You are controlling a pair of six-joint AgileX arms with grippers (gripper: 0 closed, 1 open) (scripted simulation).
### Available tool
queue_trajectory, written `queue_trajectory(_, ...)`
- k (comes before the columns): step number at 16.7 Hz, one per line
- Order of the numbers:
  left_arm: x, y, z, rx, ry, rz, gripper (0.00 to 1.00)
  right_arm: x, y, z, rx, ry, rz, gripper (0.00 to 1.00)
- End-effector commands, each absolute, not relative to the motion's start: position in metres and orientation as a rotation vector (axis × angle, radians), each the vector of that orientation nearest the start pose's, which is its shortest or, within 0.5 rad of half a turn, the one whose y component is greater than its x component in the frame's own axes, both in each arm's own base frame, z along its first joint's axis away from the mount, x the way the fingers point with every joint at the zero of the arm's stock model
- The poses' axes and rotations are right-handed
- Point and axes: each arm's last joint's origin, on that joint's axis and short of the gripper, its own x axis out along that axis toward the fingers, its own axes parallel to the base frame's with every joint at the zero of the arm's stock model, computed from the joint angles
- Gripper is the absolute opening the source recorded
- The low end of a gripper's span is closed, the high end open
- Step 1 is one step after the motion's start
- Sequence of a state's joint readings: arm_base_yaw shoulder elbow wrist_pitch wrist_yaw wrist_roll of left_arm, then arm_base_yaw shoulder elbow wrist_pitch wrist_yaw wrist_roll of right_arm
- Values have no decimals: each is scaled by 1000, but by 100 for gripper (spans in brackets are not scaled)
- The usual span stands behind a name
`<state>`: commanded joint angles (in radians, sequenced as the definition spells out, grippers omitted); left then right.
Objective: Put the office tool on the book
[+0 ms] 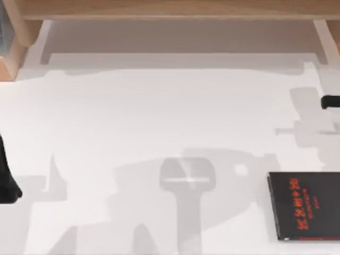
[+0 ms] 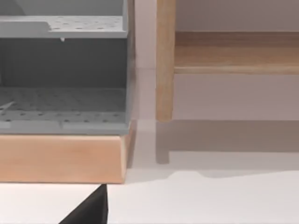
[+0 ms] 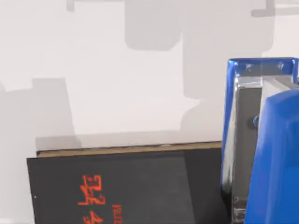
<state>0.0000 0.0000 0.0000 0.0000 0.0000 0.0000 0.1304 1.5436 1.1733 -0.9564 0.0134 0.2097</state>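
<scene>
Right pincer: at the right edge of the tabletop (image 1: pixel 159 122) in the top view, only a dark part (image 1: pixel 330 101) of the arm showed, beyond the book as that view has it; I could not tell how far the fingers were parted.
Tool: in the right wrist view a blue and silver office tool, seemingly a stapler (image 3: pixel 261 140), stood very close to the camera, over or just beside one end of the book. Judging by that closeness it was probably carried by the right pincer, though no finger contact was visible.
Book: the book (image 1: pixel 305 206) lay flat near the tabletop's front right corner, black cover up with red lettering; in the right wrist view its cover (image 3: pixel 121 186) was bare where visible.
Progress: the tool appeared to be lifted and brought to the book, but whether it already rested on the cover could not be told. Left to do, by my judgement: set it down on the cover and let go.
Left pincer: a dark part (image 1: pixel 7 178) sat at the tabletop's left edge, parked; its opening could not be told.
Surroundings: the left wrist view faced a grey rack (image 2: pixel 63 70) on a wooden base (image 2: pixel 63 156) and a wooden shelf (image 2: pixel 233 51).
</scene>
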Motion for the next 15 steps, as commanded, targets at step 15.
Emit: queue_trajectory(15,106,-1,160,0,0,0,100,239,66,175,29,1463,-18,0)
